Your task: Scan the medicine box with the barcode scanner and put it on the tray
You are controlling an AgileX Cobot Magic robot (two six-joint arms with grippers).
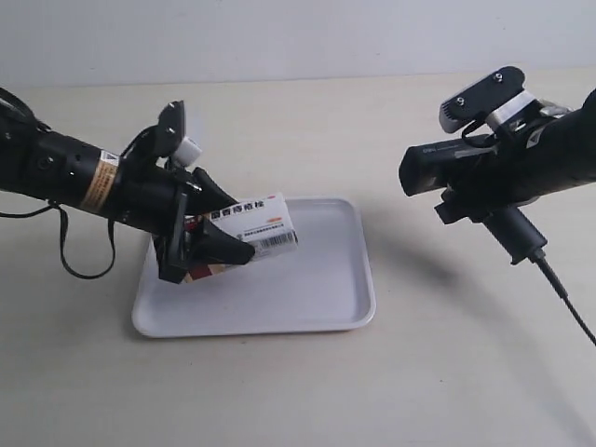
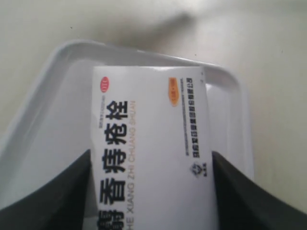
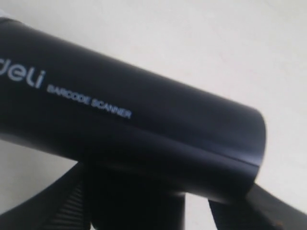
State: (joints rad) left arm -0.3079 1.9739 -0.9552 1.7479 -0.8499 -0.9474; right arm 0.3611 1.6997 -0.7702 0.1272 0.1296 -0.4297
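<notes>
The white medicine box (image 1: 256, 228) with dark characters and a barcode hangs over the white tray (image 1: 317, 289), slightly tilted. My left gripper (image 1: 209, 244) is shut on the box, its black fingers pressed to both long sides. In the left wrist view the medicine box (image 2: 151, 153) fills the middle with the tray (image 2: 57, 96) below it. My right gripper (image 1: 480, 200) is shut on the handle of the black barcode scanner (image 1: 447, 163), held in the air with its head pointing toward the box. The barcode scanner (image 3: 120, 120) fills the right wrist view.
The scanner's dark cable (image 1: 563, 293) hangs from the handle and trails off toward the exterior view's right edge. A loop of black cable (image 1: 88, 256) hangs under the arm at the exterior view's left. The pale tabletop (image 1: 298, 391) surrounds the tray.
</notes>
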